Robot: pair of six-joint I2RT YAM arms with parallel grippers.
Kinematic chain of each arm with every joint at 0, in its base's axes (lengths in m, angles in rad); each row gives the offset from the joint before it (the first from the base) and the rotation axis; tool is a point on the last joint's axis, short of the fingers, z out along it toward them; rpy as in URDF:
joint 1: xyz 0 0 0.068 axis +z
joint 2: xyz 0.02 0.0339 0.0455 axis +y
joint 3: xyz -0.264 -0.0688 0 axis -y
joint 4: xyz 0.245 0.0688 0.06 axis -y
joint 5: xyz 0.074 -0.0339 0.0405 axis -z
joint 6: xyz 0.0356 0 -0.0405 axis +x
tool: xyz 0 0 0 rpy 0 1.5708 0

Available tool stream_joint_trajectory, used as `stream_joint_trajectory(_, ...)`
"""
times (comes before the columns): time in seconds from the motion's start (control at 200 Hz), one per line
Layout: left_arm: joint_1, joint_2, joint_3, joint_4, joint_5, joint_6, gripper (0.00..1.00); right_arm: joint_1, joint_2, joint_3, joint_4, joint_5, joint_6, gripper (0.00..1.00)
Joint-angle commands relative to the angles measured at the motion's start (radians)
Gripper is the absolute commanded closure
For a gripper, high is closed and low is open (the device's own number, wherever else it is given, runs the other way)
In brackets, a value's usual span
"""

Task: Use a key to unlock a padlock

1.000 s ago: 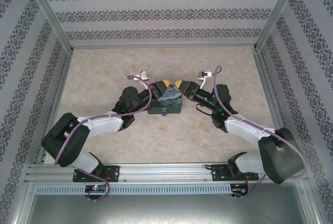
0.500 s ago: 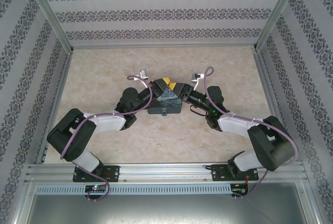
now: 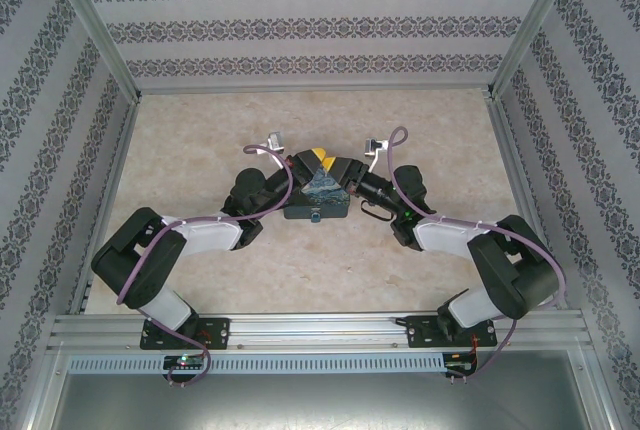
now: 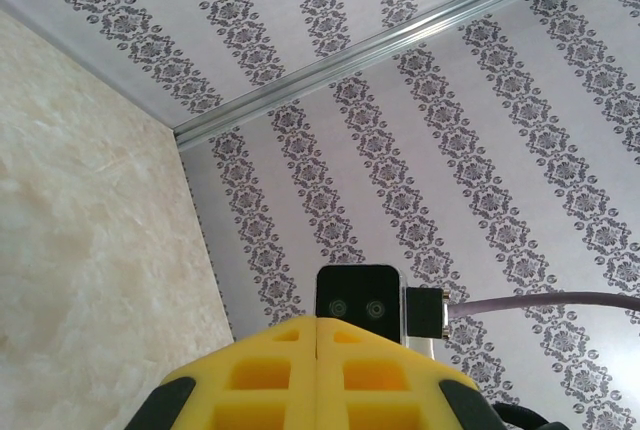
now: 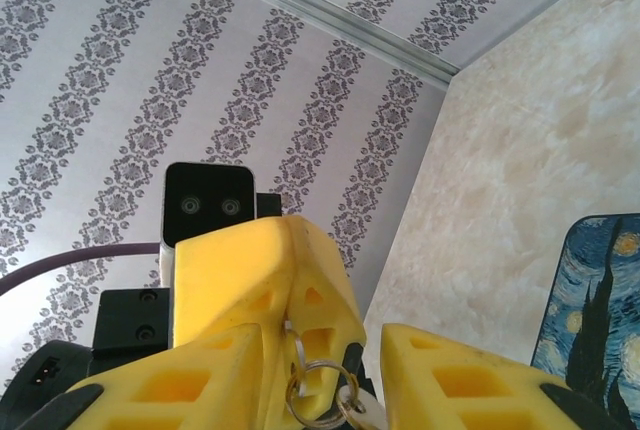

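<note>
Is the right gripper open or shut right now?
Open. In the right wrist view the right gripper has its yellow fingers apart, with the key ring hanging between them.

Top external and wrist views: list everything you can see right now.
box: one, dark blue swirl print, table centre
key ring: one, silver, hanging among the yellow pads in the right wrist view
key: one, silver, on the ring, mostly cut off
small grey item: one, at the box's near edge, too small to identify
table: one, beige marbled
walls: three, grey patterned
left gripper: one, yellow pads, shut on the key ring
right gripper: one, yellow pads, open
</note>
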Motion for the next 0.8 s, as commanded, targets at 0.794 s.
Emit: stream_joint_trajectory(0.794,-0.009,0.01,-0.006,0.06,-0.016,-0.006,1.0,0.002,0.04,0.012,0.086,0.009,0.031,1.0)
